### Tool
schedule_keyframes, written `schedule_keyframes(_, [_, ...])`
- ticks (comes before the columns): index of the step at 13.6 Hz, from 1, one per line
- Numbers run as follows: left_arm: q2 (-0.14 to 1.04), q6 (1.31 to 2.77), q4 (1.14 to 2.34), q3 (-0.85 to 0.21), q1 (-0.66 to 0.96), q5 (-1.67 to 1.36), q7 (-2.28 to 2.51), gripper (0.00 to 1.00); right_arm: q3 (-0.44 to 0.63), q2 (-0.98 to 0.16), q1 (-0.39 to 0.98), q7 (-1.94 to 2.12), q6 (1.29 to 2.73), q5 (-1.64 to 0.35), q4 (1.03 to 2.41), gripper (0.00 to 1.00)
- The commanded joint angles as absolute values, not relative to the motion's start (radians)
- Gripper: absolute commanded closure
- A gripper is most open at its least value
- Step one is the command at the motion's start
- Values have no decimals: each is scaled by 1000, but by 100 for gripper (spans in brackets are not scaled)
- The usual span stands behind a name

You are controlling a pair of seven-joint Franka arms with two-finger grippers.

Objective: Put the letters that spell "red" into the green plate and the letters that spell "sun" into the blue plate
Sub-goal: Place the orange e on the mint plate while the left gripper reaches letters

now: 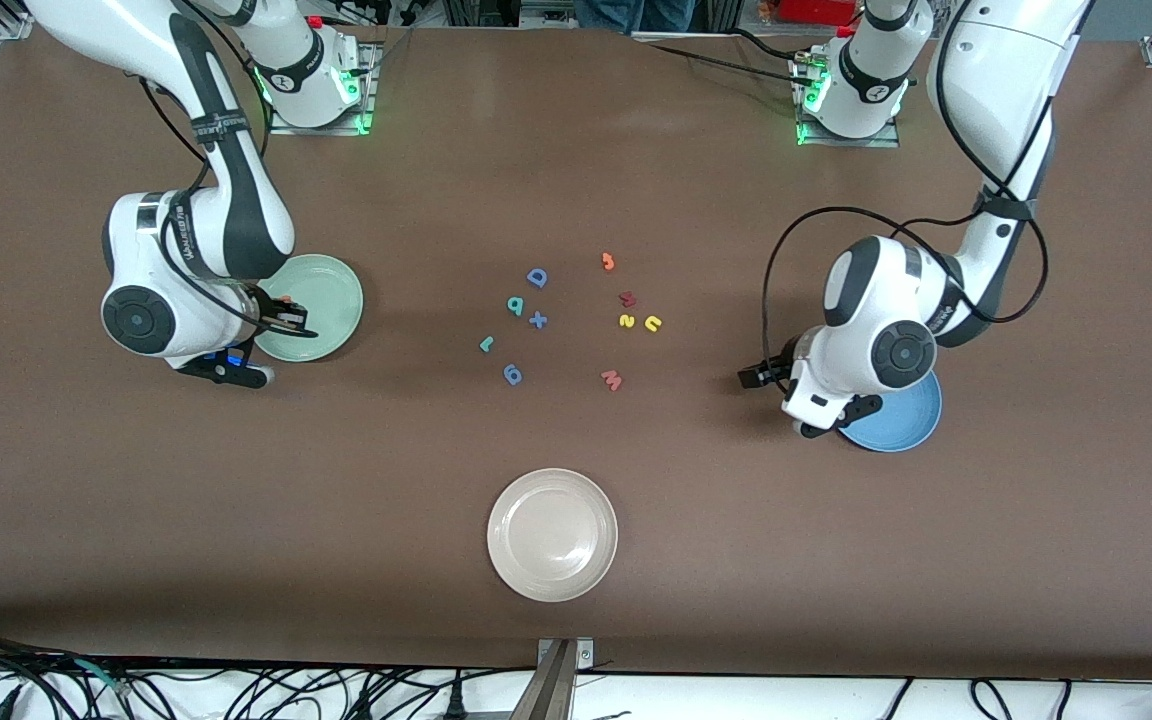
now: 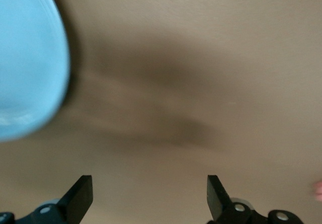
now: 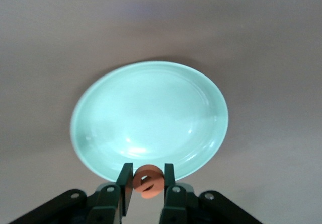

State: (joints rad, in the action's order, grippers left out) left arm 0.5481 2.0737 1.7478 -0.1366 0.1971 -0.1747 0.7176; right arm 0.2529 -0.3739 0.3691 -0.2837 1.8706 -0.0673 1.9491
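My right gripper (image 3: 147, 169) is shut on the orange "e" (image 3: 149, 184) and hangs over the rim of the green plate (image 3: 151, 113), at the right arm's end of the table (image 1: 331, 290). My left gripper (image 2: 149, 194) is open and holds nothing. It is low over bare table beside the blue plate (image 2: 25, 58) (image 1: 901, 425), which shows partly under the left wrist. At mid-table lie the teal "r" (image 1: 486, 344), the teal "d" (image 1: 515, 306), the yellow "n" (image 1: 626, 320) and the yellow "u" (image 1: 652, 323).
Among the letters also lie a blue "D" (image 1: 537, 277), a blue cross (image 1: 537, 320), another blue letter (image 1: 512, 374), an orange hooked letter (image 1: 608, 262), a dark red letter (image 1: 626, 298) and a salmon "W" (image 1: 612, 380). A white plate (image 1: 552, 535) sits nearer the front camera.
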Motion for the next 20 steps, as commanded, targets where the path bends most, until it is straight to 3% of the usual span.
schedule_keyframes(1, [552,2101,1685,-126,282,-204,1005,0,262,-357,379,-255,1960,-81,2075,90])
schedule_keyframes(6, [574,2311,1716,-118,445,-186,1297,0,273,-403,364,-236,2000,-101,2143,86])
schedule_keyframes(10, [546,2453,1853,-121,486,-10,1492,0,273,-419,354,-224,2046,-106,2166,81])
schedule_keyframes(11, [525,2468,1888,-123,489,12,1512,0,273,-419,354,-224,2048,-106,2166,75])
schedule_keyframes(14, [473,2581,2011,-123,523,20,1584,0,273,-417,354,-224,2046,-106,2163,20])
schedule_keyframes(15, [469,2601,2034,-123,532,20,1588,0,273,-413,354,-225,2039,-106,2158,10])
schedule_keyframes(20, [471,2649,2094,-123,568,145,1748,0,262,-365,364,-290,1958,-109,2102,6])
